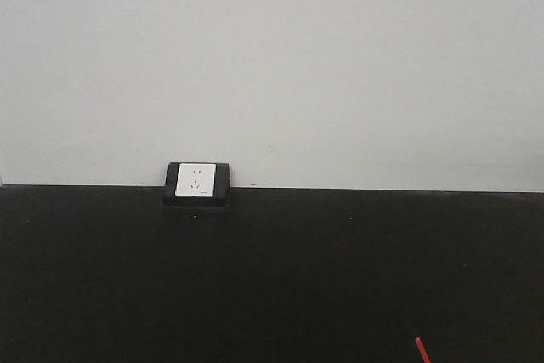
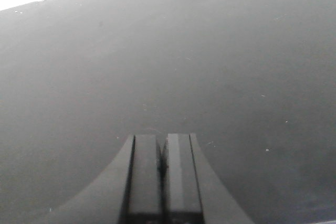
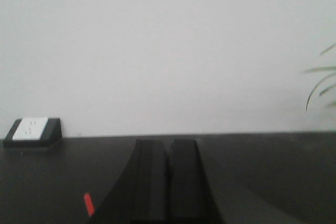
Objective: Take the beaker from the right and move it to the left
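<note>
No beaker shows in any view. My left gripper (image 2: 163, 139) is shut and empty, with its pads together, over bare black tabletop (image 2: 220, 66). My right gripper (image 3: 168, 142) is also shut and empty, low over the black table and facing the white back wall. Neither gripper shows in the front view.
A white socket in a black block (image 1: 198, 183) sits at the back edge of the table against the wall, and shows at the left of the right wrist view (image 3: 31, 131). A small red mark (image 1: 422, 350) lies on the table (image 3: 88, 203). Plant leaves (image 3: 320, 77) hang at the right.
</note>
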You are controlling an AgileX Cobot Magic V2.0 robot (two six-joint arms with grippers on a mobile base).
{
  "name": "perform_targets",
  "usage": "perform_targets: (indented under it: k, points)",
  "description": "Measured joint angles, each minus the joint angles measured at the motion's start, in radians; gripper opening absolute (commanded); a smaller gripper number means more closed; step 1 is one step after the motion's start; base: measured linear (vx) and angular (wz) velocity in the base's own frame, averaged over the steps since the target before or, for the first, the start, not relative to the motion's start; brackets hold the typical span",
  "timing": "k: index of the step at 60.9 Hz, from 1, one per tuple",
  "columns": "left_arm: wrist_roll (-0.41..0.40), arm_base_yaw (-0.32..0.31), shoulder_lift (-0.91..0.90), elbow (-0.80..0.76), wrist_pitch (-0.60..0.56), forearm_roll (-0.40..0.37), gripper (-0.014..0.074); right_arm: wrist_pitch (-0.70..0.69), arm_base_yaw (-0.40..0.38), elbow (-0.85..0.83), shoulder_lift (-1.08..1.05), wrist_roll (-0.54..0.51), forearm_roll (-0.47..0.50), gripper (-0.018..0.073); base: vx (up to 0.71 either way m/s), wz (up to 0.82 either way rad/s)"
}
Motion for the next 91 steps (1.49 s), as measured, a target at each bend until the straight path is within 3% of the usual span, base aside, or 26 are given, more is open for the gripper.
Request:
perform_targets:
  k: [26,46,57,77,81,91]
  points:
    - [0.0,0.0,0.0,0.0,0.0,0.0,-0.0006,-0.038,0.0,-0.524,0.621,-0.066,-0.024,-0.0008,0.0,0.0]
    - [0.0,0.0,0.0,0.0,0.0,0.0,-0.0006,-0.063,0.0,-0.583,0.841,-0.066,-0.027,0.0032,0.0,0.0]
    - [0.0,0.0,0.0,0.0,0.0,0.0,-0.0006,-0.079,0.0,-0.584,0.857,-0.066,-0.029,0.0168,0.0,0.0]
    - [0.0,0.0,0.0,0.0,0.0,0.0,-0.0006,-0.09,0.0,-0.584,0.859,-0.067,-0.031,0.067,0.0,0.0]
    - [0.0,0.0,0.0,0.0,0.0,0.0,-0.0006,-0.097,0.0,-0.584,0.863,-0.067,-0.031,0.0727,0.0,0.0]
    - [0.0,0.0,0.0,0.0,0.0,0.0,-0.0006,-0.106,0.0,-0.584,0.872,-0.067,-0.032,0.0726,0.0,0.0]
